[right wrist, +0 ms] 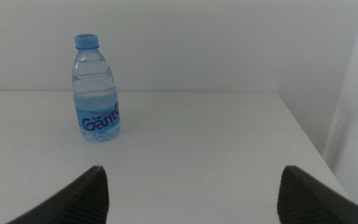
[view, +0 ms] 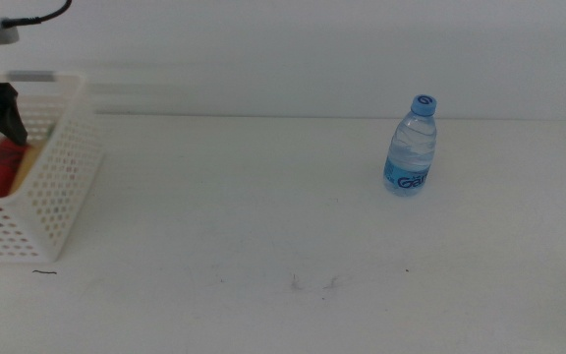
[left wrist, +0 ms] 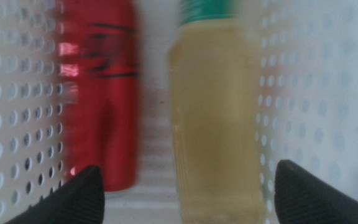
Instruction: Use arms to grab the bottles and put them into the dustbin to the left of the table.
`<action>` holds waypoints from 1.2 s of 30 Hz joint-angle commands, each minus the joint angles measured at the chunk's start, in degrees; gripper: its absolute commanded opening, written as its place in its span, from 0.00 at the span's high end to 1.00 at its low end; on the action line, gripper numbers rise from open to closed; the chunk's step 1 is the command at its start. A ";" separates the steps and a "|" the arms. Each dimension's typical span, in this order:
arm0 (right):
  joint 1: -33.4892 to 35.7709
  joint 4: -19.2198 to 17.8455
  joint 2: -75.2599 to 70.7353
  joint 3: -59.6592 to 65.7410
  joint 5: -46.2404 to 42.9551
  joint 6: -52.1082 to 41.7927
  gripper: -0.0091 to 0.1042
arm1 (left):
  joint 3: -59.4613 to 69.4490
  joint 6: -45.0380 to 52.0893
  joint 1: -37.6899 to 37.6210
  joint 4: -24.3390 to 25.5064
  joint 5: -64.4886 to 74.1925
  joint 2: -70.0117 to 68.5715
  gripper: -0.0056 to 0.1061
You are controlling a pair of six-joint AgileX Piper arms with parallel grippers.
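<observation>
Wide-spread, the left gripper [left wrist: 188,199] hangs over the dustbin [view: 62,167], where its wrist view shows red can [left wrist: 101,93] beside juice bottle [left wrist: 216,118]. Rightward, the water bottle [view: 411,147] stands upright on the table [view: 263,226] (right gripper [right wrist: 191,196] wide too, empty).

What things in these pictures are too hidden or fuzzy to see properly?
- Yellow juice bottle: left wrist view, cap cut off by the edge, label blurred.
- Red soda can: printing blurred.
- White perforated plastic dustbin: middle view, cut off at the side.
- Right hand: absent from middle view.
</observation>
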 commanded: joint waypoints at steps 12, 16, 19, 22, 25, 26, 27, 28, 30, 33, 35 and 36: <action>0.28 -0.19 -0.23 0.24 -0.59 -0.20 0.11 | 4.72 7.05 -8.08 -10.70 -3.97 -32.09 0.11; 0.28 -0.19 -0.23 0.24 -0.59 -0.20 0.11 | 13.97 16.58 -11.03 -19.98 -7.97 -43.81 0.11; 0.28 -0.19 -0.23 0.24 -0.59 -0.20 0.11 | 21.23 21.89 -11.43 -27.71 -7.73 -50.66 0.11; 0.28 -0.19 -0.23 0.24 -0.59 -0.20 0.11 | 26.27 24.68 -11.43 -29.42 -7.61 -56.12 0.11; 0.28 -0.19 -0.23 0.24 -0.59 -0.20 0.11 | 29.72 24.75 -11.43 -29.58 -8.37 -59.84 0.11; 0.28 -0.19 -0.23 0.24 -0.59 -0.20 0.11 | 30.47 24.75 -11.43 -29.95 -8.37 -60.65 0.11; 0.28 -0.19 -0.23 0.24 -0.59 -0.20 0.11 | 31.04 24.75 -11.43 -30.20 -8.21 -61.19 0.11; 0.28 -0.19 -0.23 0.24 -0.59 -0.20 0.11 | 31.49 24.75 -11.43 -30.37 -7.81 -61.81 0.11; 0.28 -0.19 -0.23 0.24 -0.59 -0.20 0.11 | 32.53 24.75 -11.52 -31.99 -6.27 -62.48 0.11; 0.28 -0.19 -0.23 0.24 -0.59 -0.20 0.11 | 33.65 25.81 -15.30 -33.72 -6.24 -62.58 0.11; 0.28 -0.19 -0.23 0.24 -0.59 -0.20 0.11 | 33.65 25.29 -19.76 -31.00 -8.03 -62.58 0.11; 0.28 -0.19 -0.23 0.24 -0.59 -0.20 0.11 | 33.65 24.11 -22.53 -28.91 -9.45 -62.58 0.11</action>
